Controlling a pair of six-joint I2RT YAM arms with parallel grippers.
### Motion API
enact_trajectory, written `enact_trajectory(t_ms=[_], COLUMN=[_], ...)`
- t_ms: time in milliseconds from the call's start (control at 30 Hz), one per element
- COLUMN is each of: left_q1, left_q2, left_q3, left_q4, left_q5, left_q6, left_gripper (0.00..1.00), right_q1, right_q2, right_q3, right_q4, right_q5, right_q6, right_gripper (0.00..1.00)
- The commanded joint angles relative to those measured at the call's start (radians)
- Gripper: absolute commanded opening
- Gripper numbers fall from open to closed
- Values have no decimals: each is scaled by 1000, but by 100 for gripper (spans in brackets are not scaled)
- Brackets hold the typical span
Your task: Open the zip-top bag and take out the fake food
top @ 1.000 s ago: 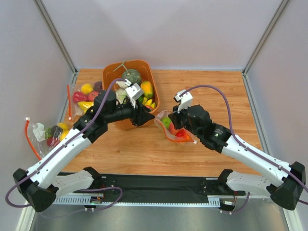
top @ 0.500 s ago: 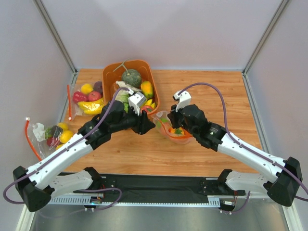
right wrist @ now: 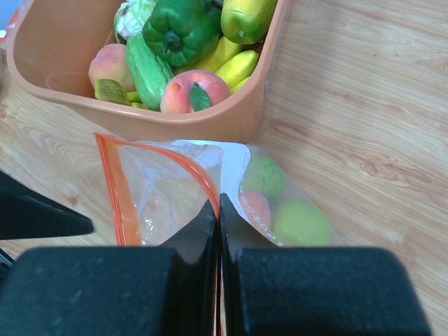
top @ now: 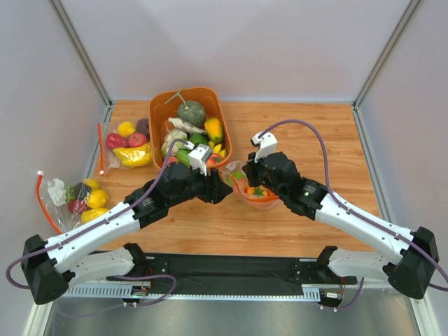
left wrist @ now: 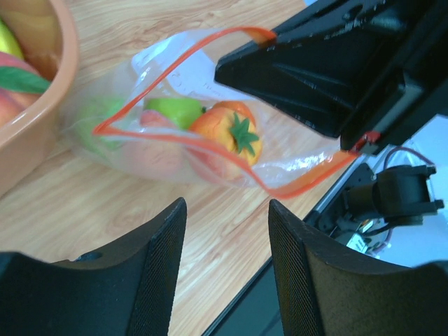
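Note:
The zip-top bag [top: 249, 189] lies in the middle of the table with its red-orange mouth [left wrist: 175, 133] spread open. Inside is the fake food: an orange fruit with a green leaf [left wrist: 227, 134], green ones [right wrist: 301, 222] and a peach-red one [right wrist: 257, 206]. My right gripper [top: 250, 176] is shut on one lip of the zip strip [right wrist: 219, 203] and holds it up. My left gripper [top: 222, 192] stands open just left of the bag's mouth, with nothing between its fingers [left wrist: 227, 210], a short way from the near lip.
An orange basket [top: 162, 105] full of plastic fruit and vegetables stands just behind the bag, and its rim [right wrist: 231, 126] almost touches it. A bag with a banana [top: 129, 143] lies at the left. Another bag [top: 77, 196] sits at the table's left edge.
My left arm has swung from the basket's front down and right to the bag's mouth, its jaws a little wider. The right gripper has barely moved, still shut.

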State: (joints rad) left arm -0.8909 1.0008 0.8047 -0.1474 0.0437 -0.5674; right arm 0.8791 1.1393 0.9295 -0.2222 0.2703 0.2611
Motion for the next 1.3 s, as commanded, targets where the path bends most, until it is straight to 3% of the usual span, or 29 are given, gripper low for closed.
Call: enact_trajectory(t_ms=[0,333,633,1033,1133,1167,1233,1267], left_q1=[-19,-31,-46,-66,-72,-72,-72,-74], left_q2=[44,177,154,240,257,256,246,239], left_q3=[30,48,30,59,68,68,65,59], left_q4=[141,224,236,239,221,215,197,192], left_q5=[-7,-24,-158,-191,-183,-188,-199,-203], left_q6=[-71,-141,-180,-201,-193,-190,-186,-180], left_gripper=[59,64,67,67,59,49,40,30], right_q1=[9,20,24,26,27,26,26,26], right_q2=[-13,-41,-41,-73,-85,-88,-98,-101], right_q3=[-14,-52,-92,-115,-115,-116,-118,-118], right_q4=[58,70,99,100,93,90,83,83], right_q5=[1,-26,-43,-31,-19,-13,0,4], right_q6=[20,29,38,26,23,18,12,12], right_gripper=[0,0,0,0,0,0,0,0])
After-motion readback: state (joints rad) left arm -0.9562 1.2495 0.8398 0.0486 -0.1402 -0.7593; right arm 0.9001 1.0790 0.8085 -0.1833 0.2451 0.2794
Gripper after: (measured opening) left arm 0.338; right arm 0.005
